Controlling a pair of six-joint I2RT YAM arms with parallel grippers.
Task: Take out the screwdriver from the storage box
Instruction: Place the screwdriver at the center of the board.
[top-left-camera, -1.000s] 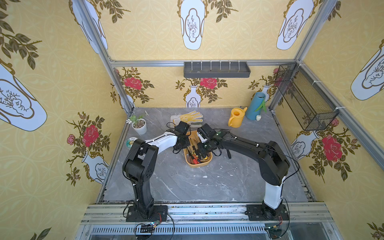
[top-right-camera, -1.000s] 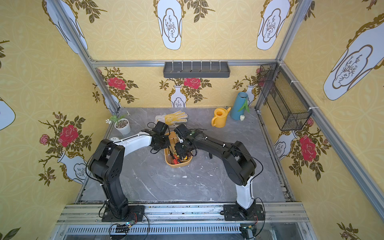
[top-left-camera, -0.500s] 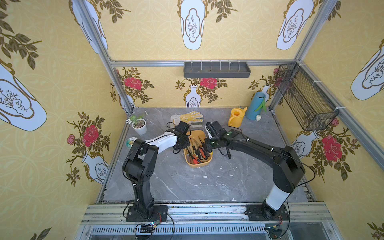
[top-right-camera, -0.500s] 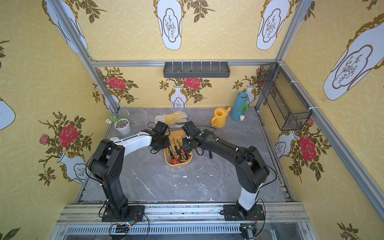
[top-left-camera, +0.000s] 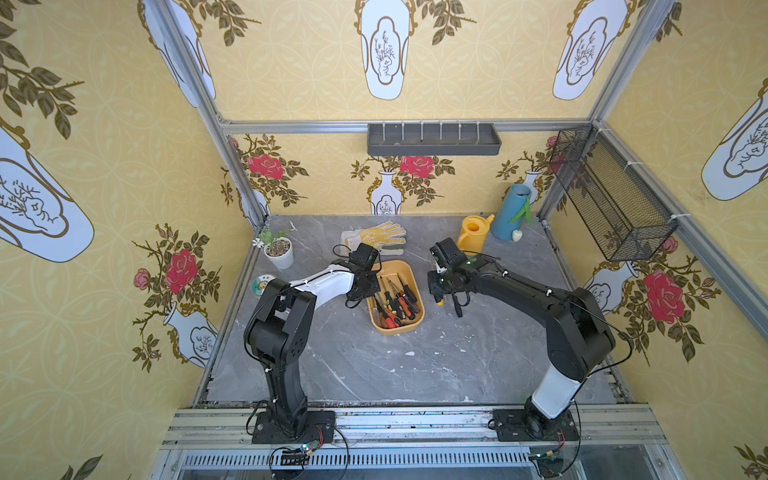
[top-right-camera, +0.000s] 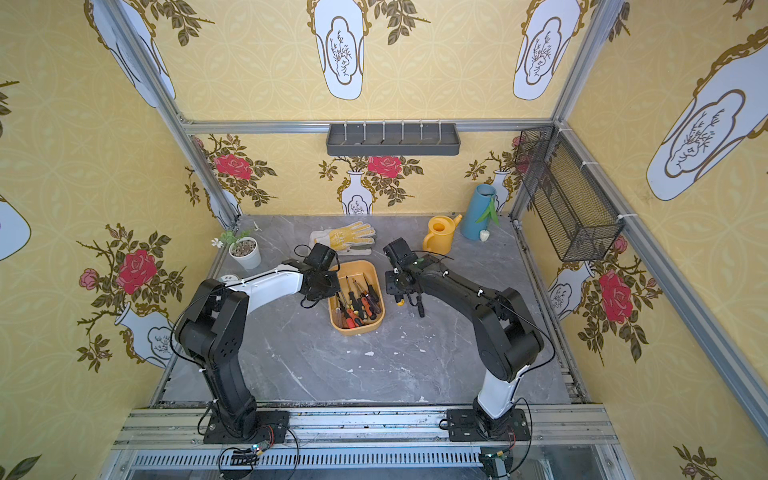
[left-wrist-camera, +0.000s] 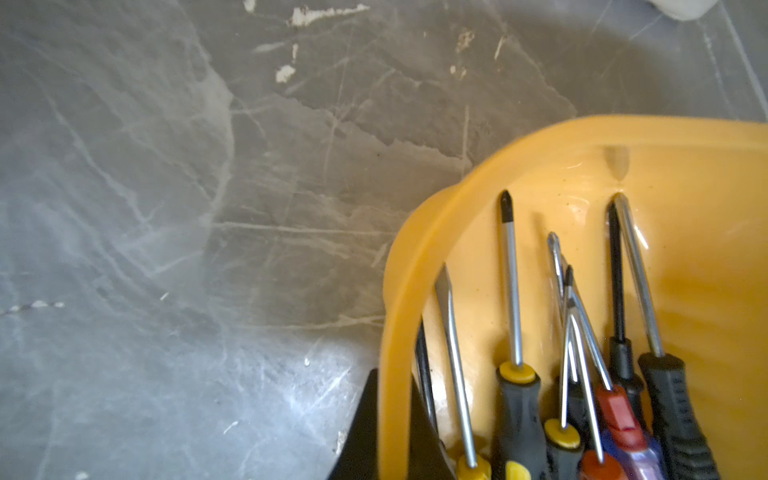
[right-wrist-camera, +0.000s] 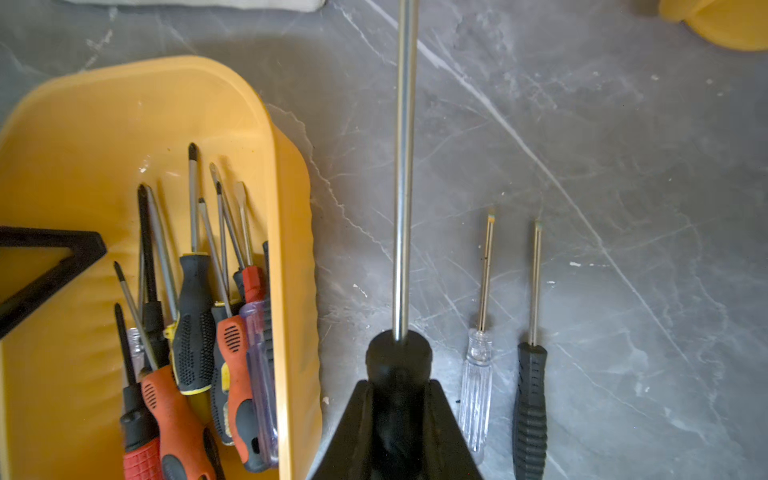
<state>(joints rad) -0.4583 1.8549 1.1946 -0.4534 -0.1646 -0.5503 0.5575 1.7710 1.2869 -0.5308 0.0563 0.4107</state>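
The yellow-orange storage box (top-left-camera: 395, 269) (top-right-camera: 353, 269) sits mid-table with several screwdrivers (top-left-camera: 395, 301) (left-wrist-camera: 515, 390) lying in it. My left gripper (top-left-camera: 368, 286) (left-wrist-camera: 395, 382) is shut on the box's left rim (left-wrist-camera: 399, 291), one finger inside and one outside. My right gripper (top-left-camera: 436, 293) (right-wrist-camera: 399, 386) hovers just right of the box (right-wrist-camera: 83, 137), shut on a black-handled screwdriver whose long steel shaft (right-wrist-camera: 402, 208) points away over the bare table. Under the gripper, both top views hide most of that screwdriver.
A clear-handled screwdriver (right-wrist-camera: 477, 395) and a black-handled one (right-wrist-camera: 530, 407) lie side by side on the table right of the box. Behind are a glove (top-left-camera: 376, 239), yellow watering can (top-left-camera: 473, 237), blue vase (top-left-camera: 511, 212) and plant pot (top-left-camera: 278, 251). A mesh basket (top-left-camera: 611, 199) hangs on the right wall.
My right gripper has lifted out of the box and moved right, carrying the black-handled screwdriver past the box's right rim. The left arm has stayed on the rim.
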